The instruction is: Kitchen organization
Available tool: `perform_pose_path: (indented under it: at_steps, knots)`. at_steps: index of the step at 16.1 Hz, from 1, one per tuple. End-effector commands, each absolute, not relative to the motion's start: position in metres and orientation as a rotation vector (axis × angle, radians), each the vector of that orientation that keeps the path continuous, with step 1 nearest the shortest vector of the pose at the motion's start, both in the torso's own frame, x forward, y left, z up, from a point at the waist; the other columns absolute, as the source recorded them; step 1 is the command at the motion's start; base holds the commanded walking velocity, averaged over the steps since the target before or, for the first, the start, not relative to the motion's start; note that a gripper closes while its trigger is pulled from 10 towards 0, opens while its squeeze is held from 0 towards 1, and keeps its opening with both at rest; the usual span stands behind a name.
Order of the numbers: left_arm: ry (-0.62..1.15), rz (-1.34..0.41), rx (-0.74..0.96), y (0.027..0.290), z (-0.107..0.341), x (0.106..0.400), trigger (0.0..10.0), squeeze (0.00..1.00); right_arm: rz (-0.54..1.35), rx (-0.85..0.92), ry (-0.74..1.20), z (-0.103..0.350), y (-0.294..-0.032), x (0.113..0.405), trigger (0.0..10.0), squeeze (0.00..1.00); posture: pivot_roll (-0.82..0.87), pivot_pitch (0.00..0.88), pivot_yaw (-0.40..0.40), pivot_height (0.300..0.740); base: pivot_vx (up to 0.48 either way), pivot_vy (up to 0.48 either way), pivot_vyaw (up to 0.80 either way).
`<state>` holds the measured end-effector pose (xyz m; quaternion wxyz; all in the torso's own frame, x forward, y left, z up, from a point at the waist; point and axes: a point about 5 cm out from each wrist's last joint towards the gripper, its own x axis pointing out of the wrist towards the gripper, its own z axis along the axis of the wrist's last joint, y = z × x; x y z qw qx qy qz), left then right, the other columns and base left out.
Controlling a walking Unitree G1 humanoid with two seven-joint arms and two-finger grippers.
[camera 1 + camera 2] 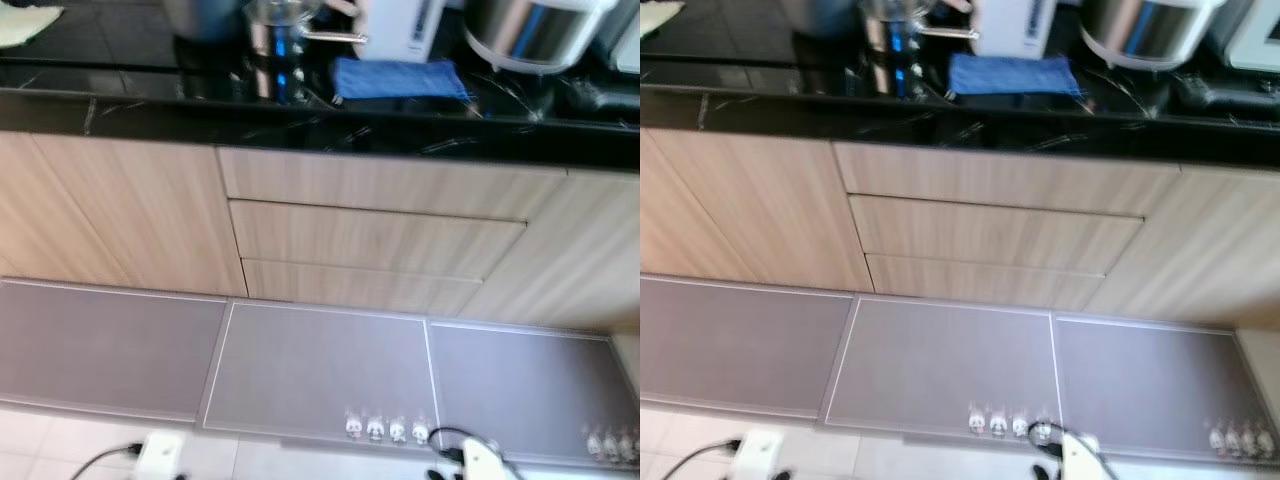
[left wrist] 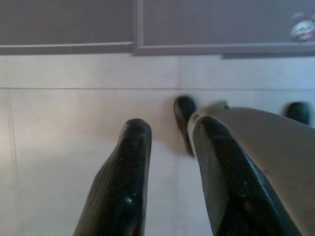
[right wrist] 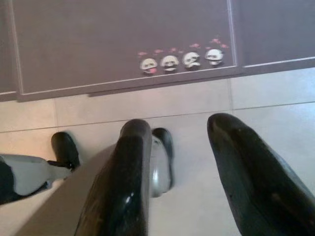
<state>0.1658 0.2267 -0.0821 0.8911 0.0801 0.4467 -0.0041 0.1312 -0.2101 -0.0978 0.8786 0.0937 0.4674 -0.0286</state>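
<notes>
Blue, nubby cloth (image 1: pixel 398 79) lies flat on the glossy black marble counter (image 1: pixel 300 125), between a steel pot (image 1: pixel 280 30) and a rounded steel cooker (image 1: pixel 530 30). Below, wood-grain drawers (image 1: pixel 375 240). Left gripper (image 2: pixel 167 147) and right gripper (image 3: pixel 184 142) hang spread over pale tiles.

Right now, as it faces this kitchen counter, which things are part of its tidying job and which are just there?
Likely part of the job:
blue cloth
steel pot
rice cooker
white appliance
drawers

Just there:
grey floor mats
panda stickers
white gripper parts with their cables
left gripper and right gripper, both hanging open over the floor tiles
</notes>
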Motion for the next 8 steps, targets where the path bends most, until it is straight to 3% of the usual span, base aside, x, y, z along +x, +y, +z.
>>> perform_pose_path:
  at_steps: [1, 8]
  knots:
    - [0.967, -0.007, 0.187, 0.2321, -0.0852, 0.1565, 10.0, 0.0, -0.064, 0.206, 0.978, -0.099, -0.2079, 0.1287, 10.0, 0.0, -0.01, 0.105, -0.048, 0.74, 0.0, -0.364, 0.0]
    - [0.96, -0.019, 0.182, 0.2276, -0.0851, 0.1594, 10.0, 0.0, -0.07, 0.207, 0.981, -0.0989, -0.2084, 0.1294, 10.0, 0.0, -0.01, 0.102, -0.049, 0.74, 0.0, -0.372, 0.0]
